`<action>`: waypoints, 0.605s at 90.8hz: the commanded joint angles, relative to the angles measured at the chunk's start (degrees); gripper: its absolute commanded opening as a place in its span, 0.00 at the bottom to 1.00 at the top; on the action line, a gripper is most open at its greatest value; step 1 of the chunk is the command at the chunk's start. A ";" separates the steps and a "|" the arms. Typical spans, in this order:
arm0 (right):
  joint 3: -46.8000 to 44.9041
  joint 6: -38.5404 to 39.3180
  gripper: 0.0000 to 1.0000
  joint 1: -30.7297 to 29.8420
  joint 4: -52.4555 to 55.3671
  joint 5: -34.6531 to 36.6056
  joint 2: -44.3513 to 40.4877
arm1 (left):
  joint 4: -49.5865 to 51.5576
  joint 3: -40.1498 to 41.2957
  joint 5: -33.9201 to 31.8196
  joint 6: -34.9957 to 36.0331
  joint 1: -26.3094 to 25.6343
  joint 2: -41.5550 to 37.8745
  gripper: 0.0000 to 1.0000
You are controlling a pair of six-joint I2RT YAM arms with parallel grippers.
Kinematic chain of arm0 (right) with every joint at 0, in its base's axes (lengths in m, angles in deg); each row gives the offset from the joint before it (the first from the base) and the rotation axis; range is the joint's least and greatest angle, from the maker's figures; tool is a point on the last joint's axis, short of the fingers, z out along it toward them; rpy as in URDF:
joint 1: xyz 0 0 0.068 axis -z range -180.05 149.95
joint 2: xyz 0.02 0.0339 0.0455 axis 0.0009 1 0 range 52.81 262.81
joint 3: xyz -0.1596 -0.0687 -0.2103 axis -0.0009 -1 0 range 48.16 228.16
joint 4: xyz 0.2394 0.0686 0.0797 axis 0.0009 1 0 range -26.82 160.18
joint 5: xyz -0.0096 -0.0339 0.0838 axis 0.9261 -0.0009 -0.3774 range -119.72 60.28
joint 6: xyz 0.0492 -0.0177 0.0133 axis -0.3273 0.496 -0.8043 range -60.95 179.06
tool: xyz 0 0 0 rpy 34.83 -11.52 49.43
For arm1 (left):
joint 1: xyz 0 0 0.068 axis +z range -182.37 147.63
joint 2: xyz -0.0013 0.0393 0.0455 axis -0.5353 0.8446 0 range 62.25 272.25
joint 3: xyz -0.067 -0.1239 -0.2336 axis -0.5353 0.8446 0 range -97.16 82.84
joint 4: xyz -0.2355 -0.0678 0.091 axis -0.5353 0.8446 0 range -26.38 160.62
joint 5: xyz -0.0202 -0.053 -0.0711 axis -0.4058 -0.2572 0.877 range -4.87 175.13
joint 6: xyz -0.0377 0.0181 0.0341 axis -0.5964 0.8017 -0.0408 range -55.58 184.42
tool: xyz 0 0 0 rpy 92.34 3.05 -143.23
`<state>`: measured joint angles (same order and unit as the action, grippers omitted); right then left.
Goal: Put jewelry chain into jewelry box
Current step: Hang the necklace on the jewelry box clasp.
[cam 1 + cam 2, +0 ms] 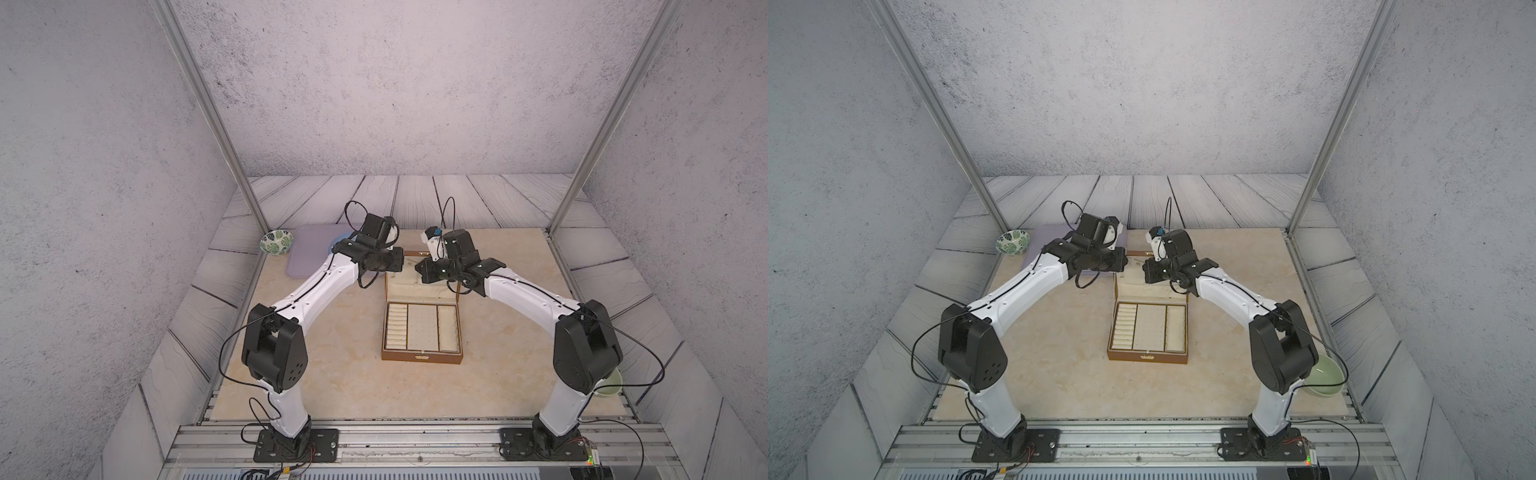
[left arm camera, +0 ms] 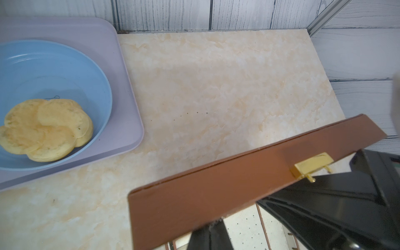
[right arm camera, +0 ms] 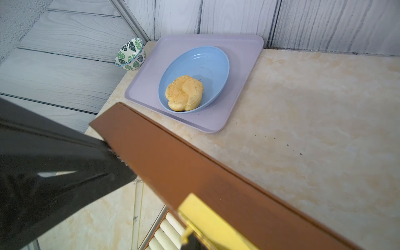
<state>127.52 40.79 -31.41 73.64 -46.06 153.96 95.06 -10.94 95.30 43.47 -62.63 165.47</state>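
The brown jewelry box point(image 1: 422, 357) point(image 1: 1148, 357) lies open mid-table with its lid point(image 2: 205, 194) point(image 3: 194, 164) standing upright. Both grippers hover at the lid's top edge, tips facing each other. My left gripper point(image 1: 401, 261) point(image 1: 1124, 261) point(image 2: 211, 227) is shut, and a sparkling bit of the jewelry chain point(image 2: 216, 221) point(image 3: 118, 157) shows at its tip against the lid edge. In a top view a hair-thin chain strand point(image 1: 409, 261) runs toward my right gripper point(image 1: 419, 266) point(image 1: 1145, 266) point(image 3: 191, 242). That gripper is shut beside the gold clasp point(image 3: 207, 218). Whether it pinches the chain is hidden.
A lilac tray point(image 3: 242, 65) at the back left carries a blue plate point(image 3: 212, 60) with a yellow food piece point(image 3: 184, 93). A leaf-patterned bowl point(image 1: 277, 242) sits beyond the tray. A pale green bowl point(image 1: 1327, 374) stands by the right arm's base. Metal frame posts flank the table.
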 commanded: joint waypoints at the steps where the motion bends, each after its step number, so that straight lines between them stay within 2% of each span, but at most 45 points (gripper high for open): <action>1: 1.88 -0.68 0.00 0.47 0.76 0.94 1.75 | -0.74 -2.28 0.44 -0.59 0.38 1.80 0.00; 55: 2.30 -1.71 0.00 0.42 0.00 -1.66 3.28 | -0.39 -2.48 0.95 -1.16 -0.36 3.52 0.00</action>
<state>128.70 39.53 -31.23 73.79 -47.19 156.69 94.67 -11.96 95.72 42.58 -62.72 168.09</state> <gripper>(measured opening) 0.048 0.046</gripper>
